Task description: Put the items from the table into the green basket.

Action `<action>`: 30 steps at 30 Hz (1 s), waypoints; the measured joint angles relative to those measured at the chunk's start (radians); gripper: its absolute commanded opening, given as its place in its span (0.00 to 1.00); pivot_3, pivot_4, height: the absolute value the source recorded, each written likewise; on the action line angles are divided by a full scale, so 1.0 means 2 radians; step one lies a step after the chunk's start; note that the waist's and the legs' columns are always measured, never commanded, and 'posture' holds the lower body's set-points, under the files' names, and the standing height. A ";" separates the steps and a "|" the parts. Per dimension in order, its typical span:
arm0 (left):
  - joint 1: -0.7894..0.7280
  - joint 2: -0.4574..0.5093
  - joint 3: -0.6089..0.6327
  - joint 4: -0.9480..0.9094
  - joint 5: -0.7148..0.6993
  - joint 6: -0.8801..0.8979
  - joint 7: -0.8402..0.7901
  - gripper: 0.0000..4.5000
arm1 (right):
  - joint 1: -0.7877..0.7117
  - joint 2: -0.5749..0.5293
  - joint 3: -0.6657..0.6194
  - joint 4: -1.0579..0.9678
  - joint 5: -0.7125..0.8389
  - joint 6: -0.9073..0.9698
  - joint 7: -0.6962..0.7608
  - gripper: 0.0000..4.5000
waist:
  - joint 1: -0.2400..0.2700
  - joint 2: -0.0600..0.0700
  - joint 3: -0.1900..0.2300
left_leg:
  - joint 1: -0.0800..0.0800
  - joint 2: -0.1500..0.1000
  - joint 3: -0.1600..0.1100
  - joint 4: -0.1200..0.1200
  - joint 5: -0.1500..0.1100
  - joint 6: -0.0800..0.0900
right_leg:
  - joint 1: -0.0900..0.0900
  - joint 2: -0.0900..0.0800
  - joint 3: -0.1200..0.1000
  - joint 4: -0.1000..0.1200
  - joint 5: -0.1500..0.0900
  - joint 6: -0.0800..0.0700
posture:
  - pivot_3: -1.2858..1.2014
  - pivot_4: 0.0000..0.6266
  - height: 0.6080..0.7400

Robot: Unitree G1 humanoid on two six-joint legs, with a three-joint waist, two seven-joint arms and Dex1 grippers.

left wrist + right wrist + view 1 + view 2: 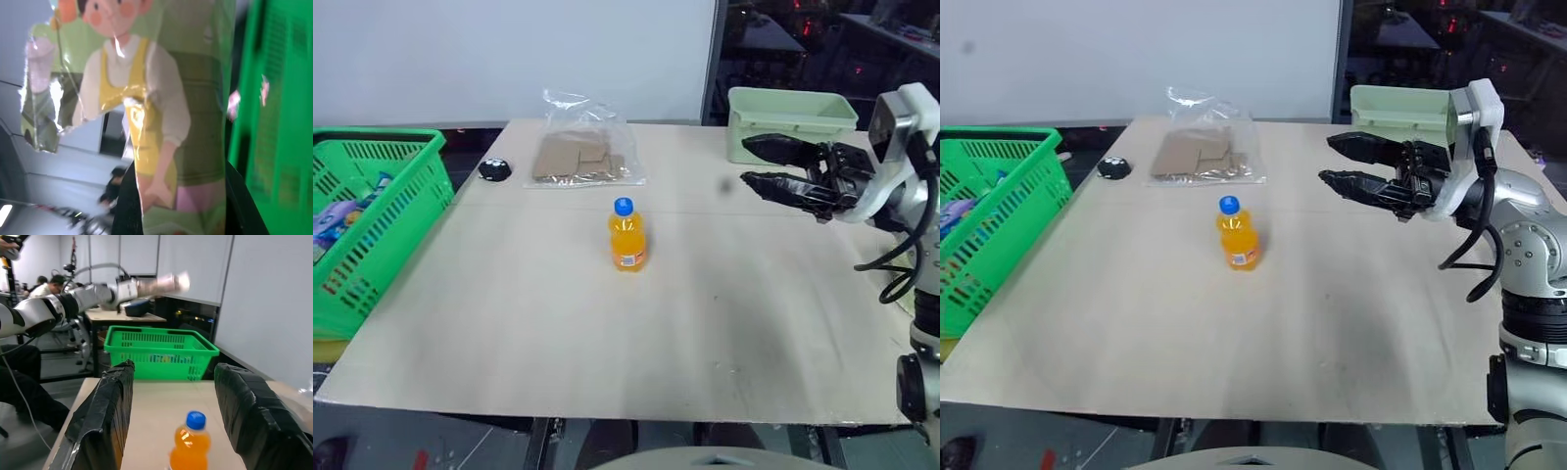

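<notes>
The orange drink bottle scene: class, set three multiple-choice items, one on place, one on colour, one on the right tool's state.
1. Where does the orange drink bottle stand?
A. in the green basket
B. on the table
C. in the mint tub

2. What colour is its cap?
A. red
B. white
C. blue

3. The right tool is
A. open and empty
B. shut on the bottle
C. shut on the clear bag

Key: B, it stands upright mid-table; C, the cap is blue; A, its fingers stand apart with nothing between them.
</notes>
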 measured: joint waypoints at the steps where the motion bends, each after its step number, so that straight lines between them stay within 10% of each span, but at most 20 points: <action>1: 0.000 -0.005 -0.010 0.012 0.006 -0.005 0.000 0.04 | 0.000 0.001 0.000 0.000 0.000 0.000 0.000 0.62 | 0.002 0.000 0.000 | 0.000 0.000 0.000 0.000 0.000 0.000 | 0.000 0.000 0.000 0.000 0.000 0.000 | 0.55 0.00 1.00; 11: -0.086 -0.050 -0.064 0.084 0.045 -0.039 0.010 0.04 | -0.006 0.002 0.003 -0.002 -0.023 -0.009 -0.012 0.62 | 0.006 -0.007 -0.004 | 0.000 0.000 0.000 0.000 0.000 0.000 | 0.000 0.000 -0.001 0.000 0.000 0.000 | 0.54 0.00 1.00; 12: -0.092 -0.056 -0.068 0.091 0.048 -0.042 0.010 0.26 | -0.005 0.002 0.003 -0.003 -0.027 -0.009 -0.015 0.62 | 0.005 -0.007 -0.004 | 0.000 0.000 0.000 0.000 0.000 0.000 | 0.000 0.000 -0.001 0.000 0.000 0.000 | 0.54 0.00 1.00; 19: -0.124 -0.073 -0.082 0.115 0.054 -0.059 0.017 0.96 | -0.002 0.002 0.003 -0.012 -0.043 -0.011 -0.030 0.62 | -0.003 -0.008 -0.005 | -0.001 0.000 0.000 0.000 0.000 0.000 | 0.000 0.000 -0.001 0.000 0.000 0.000 | 0.54 0.00 1.00; 30: -0.152 -0.078 -0.081 0.130 0.060 -0.075 0.057 0.98 | 0.007 0.001 0.003 -0.014 -0.044 -0.011 -0.034 0.62 | -0.003 -0.008 -0.005 | -0.001 0.000 0.000 0.000 0.000 0.000 | 0.000 0.000 -0.001 0.000 0.000 0.000 | 0.53 0.00 1.00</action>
